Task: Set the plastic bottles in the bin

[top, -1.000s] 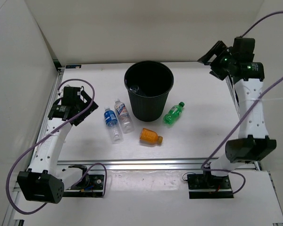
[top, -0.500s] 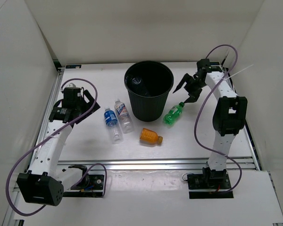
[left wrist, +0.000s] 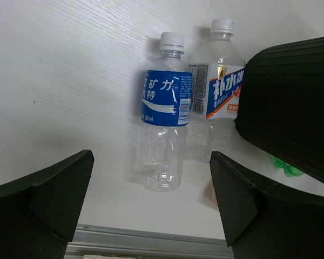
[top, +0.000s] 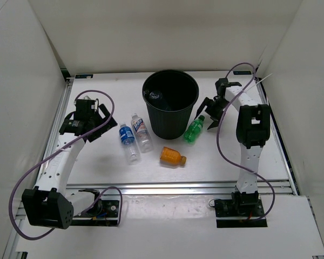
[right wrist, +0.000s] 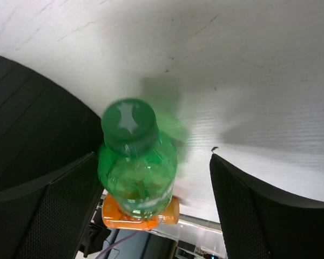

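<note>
Top view. On the white desk (top: 232, 156), the tall round black plastic bin (top: 170, 125) stands upright near the middle of the far edge. A small clear plastic bottle (top: 154, 96) lies inside it, by the left wall. Four bottles lie on the desk. The clear bottle with a blue label (top: 128, 141) and the clear bottle with a white label (top: 142, 132) lie side by side just left of the bin, caps toward the far edge. The squat orange bottle (top: 171, 156) lies on its side in front of the bin, toward the near edge. The small green plastic bottle (top: 193, 129) lies just right of the bin's base, cap pointing to the far right. The left arm (top: 65, 156) reaches along the left edge, and its left jaws stand open, apart from the labelled pair. The right arm (top: 251, 140) folds back over the right side, and its right jaws sit at the green bottle's cap end.

Left wrist view. The left jaws are spread wide with nothing between them. Beyond them lie the blue-label and white-label bottles, touching or nearly so. The bin's ribbed wall fills the right side.

Right wrist view. The right jaws are open, one on each side of the green bottle, which is blurred, cap toward the camera. There is a clear gap on the right. On the left I cannot tell whether it touches. The orange bottle shows beyond it, and the bin wall is at left.
</note>
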Action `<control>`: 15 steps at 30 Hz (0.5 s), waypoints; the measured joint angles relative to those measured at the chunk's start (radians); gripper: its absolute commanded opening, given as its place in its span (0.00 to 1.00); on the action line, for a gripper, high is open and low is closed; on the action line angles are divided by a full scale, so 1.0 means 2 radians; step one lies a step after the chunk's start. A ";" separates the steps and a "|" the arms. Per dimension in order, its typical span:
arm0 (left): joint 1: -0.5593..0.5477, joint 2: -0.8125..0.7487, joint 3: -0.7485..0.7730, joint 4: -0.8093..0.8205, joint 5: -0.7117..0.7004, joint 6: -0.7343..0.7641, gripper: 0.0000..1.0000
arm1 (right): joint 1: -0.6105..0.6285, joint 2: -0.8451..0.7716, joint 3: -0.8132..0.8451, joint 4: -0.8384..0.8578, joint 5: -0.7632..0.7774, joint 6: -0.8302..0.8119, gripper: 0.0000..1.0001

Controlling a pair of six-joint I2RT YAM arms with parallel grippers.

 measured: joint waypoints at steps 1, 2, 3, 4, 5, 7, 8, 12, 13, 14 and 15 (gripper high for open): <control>0.000 0.000 0.000 0.000 0.000 0.000 1.00 | 0.001 0.002 0.000 0.000 0.000 -0.002 0.85; 0.000 0.000 0.000 0.001 0.001 0.001 1.00 | 0.002 0.006 0.000 0.000 0.000 -0.004 0.83; 0.000 0.000 0.000 0.000 0.001 0.001 1.00 | 0.002 0.010 0.000 0.000 -0.001 -0.006 0.79; 0.000 0.000 0.000 0.001 0.001 0.002 1.00 | 0.002 0.015 0.000 -0.001 -0.002 -0.008 0.75; 0.000 0.000 0.000 0.001 0.001 0.002 1.00 | 0.002 0.021 0.000 -0.001 -0.002 -0.010 0.70; 0.000 0.001 0.000 0.001 0.001 0.002 1.00 | 0.003 0.031 0.000 -0.005 -0.009 -0.014 0.52; 0.000 0.002 0.000 0.001 0.002 0.002 1.00 | 0.003 0.034 0.001 -0.007 -0.009 -0.015 0.47; 0.000 0.007 0.000 0.001 0.006 0.000 1.00 | 0.003 0.037 0.001 -0.010 -0.008 -0.023 0.23; 0.000 0.008 0.000 0.001 0.008 -0.001 1.00 | 0.003 0.036 0.002 -0.011 -0.004 -0.024 0.14; 0.000 0.009 -0.001 0.001 0.009 -0.001 1.00 | 0.004 0.035 0.002 -0.012 0.000 -0.025 0.09; 0.000 0.009 -0.002 0.002 0.009 -0.002 1.00 | 0.004 0.034 0.002 -0.014 0.008 -0.026 0.02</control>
